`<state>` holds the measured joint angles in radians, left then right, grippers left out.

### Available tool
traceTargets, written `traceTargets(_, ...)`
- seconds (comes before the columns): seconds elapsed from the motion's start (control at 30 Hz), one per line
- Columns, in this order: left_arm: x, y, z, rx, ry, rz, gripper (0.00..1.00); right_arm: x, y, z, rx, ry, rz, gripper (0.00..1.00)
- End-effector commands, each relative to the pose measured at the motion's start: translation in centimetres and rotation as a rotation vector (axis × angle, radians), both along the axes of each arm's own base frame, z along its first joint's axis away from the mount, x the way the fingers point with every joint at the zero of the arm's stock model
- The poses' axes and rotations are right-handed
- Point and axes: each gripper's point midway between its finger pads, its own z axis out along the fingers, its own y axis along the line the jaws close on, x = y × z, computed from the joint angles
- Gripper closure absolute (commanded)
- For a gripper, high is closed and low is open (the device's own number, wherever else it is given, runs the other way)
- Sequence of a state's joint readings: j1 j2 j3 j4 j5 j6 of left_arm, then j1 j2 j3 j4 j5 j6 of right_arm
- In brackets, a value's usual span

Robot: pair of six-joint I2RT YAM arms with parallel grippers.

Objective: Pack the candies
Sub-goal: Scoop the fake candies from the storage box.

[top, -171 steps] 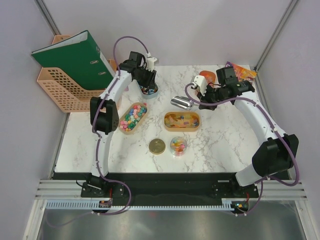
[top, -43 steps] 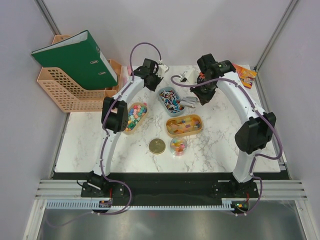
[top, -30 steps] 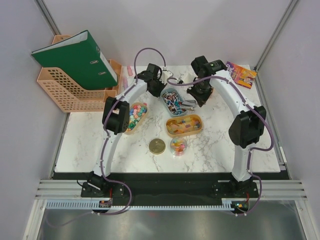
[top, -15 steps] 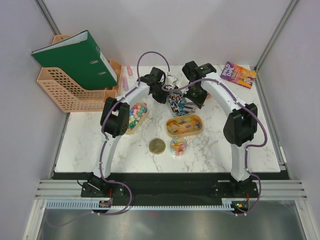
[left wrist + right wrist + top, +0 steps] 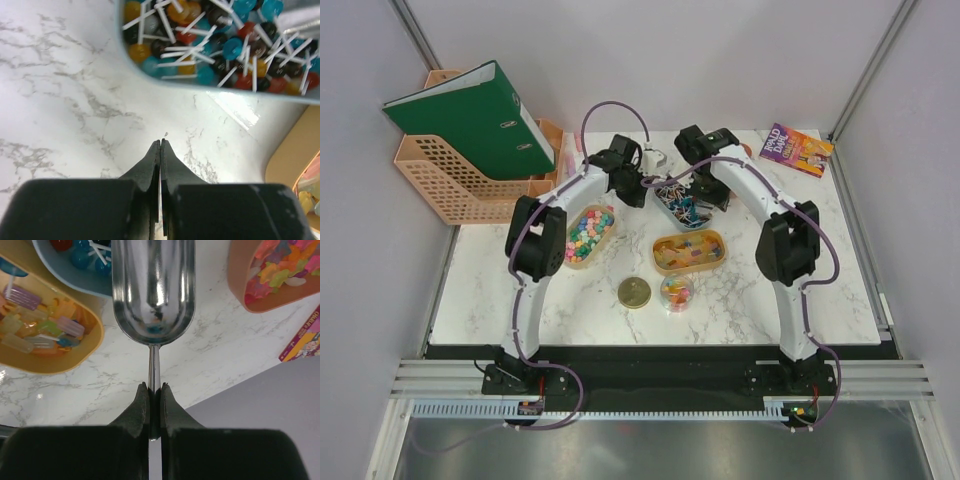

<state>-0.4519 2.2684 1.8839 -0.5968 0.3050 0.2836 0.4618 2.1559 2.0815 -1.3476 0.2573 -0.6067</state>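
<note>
Candies [image 5: 588, 232] in pink, green, yellow, orange and blue fill one oval wooden tray [image 5: 576, 264] on the left part of the marble table [image 5: 490, 290]. More of these small candies sit in one little clear tub [image 5: 675, 292] near the front. One round gold lid [image 5: 634, 292] lies just beside the tub.

A second oval tray [image 5: 655, 252] sits in the middle. It holds wrapped sweets [image 5: 30, 325] in yellow, orange and purple. Behind it is one blue-grey tray [image 5: 210, 89] full of lollipops [image 5: 232, 47] with white sticks. The right wrist view shows a third tray [image 5: 240, 285], orange-brown, with gummy sweets [image 5: 280, 265] in it.

One book [image 5: 796, 148] lies at the far right corner. Its cover says "ROALD DAHL". In the right wrist view the letters on its corner look like "CHARLIE". One green binder [image 5: 470, 115] rests on one peach rack [image 5: 435, 185] to the left of the table.

The left jaws are pressed tight together with nothing between them. They hang over bare table, near the lollipop tray.

The right jaws are squeezed on the thin handle of one silver scoop [image 5: 153, 290]. The scoop's shiny bowl points away from the jaws, and its front end lies over the rim of the lollipop tray.
</note>
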Motion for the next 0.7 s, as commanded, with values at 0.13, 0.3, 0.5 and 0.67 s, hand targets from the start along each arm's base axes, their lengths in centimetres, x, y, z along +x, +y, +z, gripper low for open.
traceTargets(0.13,1.9,3.0,5.3,-0.067,-0.117,0.113,0.98,2.1,-3.0,0.3,-0.221,0.023,0.061,1.00)
traceTargets(0.3,2.6,3.3,4.0,-0.075,-0.115,0.133,0.98,3.1,-3.3,0.3,-0.265,0.021,0.107,1.00)
traceTargets(0.5,5.6,1.5,2.5,-0.125,-0.067,0.198,0.98,2.9,-3.1,-0.1,-0.295,0.055,0.168,1.00)
traceTargets(0.67,6.2,-0.3,1.7,-0.167,-0.021,0.205,0.98,2.7,-3.2,-1.1,-0.302,0.087,0.182,1.00)
